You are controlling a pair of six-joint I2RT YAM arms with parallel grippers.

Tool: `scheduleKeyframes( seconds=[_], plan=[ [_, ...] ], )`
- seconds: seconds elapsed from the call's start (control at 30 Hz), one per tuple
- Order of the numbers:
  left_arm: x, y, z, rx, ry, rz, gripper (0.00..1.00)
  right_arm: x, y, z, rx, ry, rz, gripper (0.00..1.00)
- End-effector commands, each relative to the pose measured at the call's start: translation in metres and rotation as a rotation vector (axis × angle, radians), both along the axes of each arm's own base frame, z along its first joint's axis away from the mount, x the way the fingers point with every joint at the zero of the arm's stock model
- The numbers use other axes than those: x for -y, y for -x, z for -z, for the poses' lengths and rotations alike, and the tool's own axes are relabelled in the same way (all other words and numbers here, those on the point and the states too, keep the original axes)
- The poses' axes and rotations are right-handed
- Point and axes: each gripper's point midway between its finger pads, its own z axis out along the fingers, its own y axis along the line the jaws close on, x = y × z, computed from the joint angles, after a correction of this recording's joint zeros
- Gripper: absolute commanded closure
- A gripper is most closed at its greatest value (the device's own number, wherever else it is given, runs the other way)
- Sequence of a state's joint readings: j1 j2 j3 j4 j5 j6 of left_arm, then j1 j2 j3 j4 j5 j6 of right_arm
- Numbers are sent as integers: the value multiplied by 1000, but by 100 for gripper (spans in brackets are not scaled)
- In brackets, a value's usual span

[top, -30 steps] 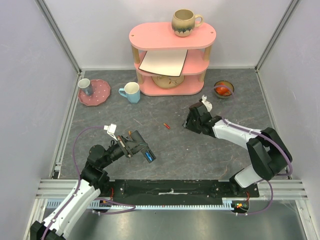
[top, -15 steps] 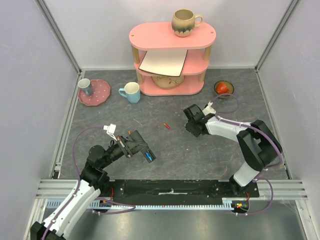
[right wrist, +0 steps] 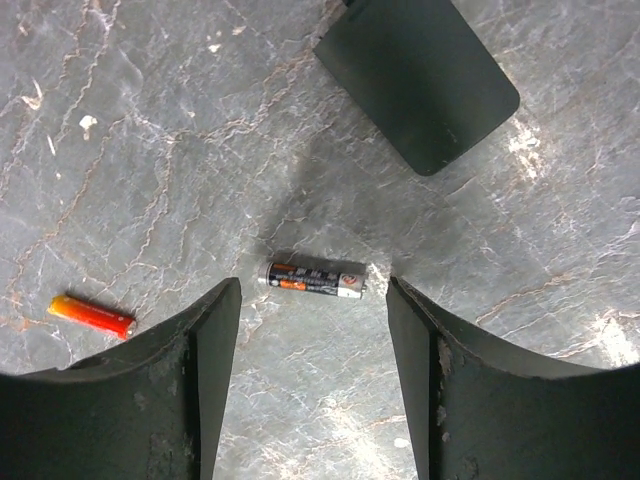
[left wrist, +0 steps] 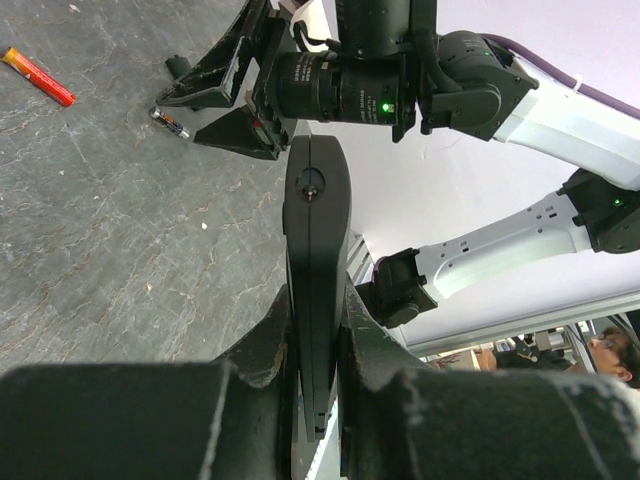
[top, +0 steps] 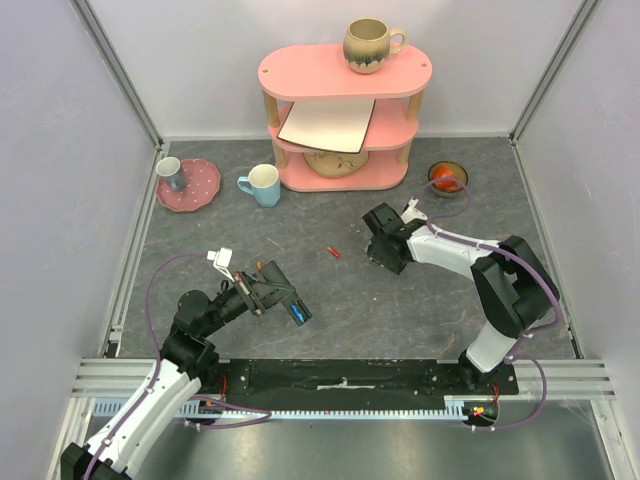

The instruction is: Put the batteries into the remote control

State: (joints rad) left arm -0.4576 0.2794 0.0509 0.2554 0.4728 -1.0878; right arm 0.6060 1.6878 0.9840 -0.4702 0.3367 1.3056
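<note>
Nearby, black flat piece (right wrist: pixel 420 85) beyond dark battery (right wrist: pixel 315 280); right end effector (right wrist: pixel 312 298) open; left end effector (left wrist: pixel 318 335) clamps remote (left wrist: pixel 318 215).

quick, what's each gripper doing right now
left gripper: closed on the remote
right gripper: open, holding nothing, above a dark battery
</note>
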Motion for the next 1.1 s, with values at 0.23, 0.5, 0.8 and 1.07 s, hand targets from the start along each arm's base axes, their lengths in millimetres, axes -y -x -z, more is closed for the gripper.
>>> scheduleKeyframes(
  seconds=[0.23,0.5,0.8,1.07],
  plan=[
    [0,2,12,-17,-4,8,98,-3,-27,-52,146,294,-594,37],
    [1,2,17,-28,-16,13,98,-1,-11,-23,133,395,-974,48],
    [1,2,17,-27,-15,11,98,-10,-4,-8,108,355,-1050,55],
    [0,1,20,-36,-16,4,98,-2,4,9,59,367,-1053,64]
  ],
)
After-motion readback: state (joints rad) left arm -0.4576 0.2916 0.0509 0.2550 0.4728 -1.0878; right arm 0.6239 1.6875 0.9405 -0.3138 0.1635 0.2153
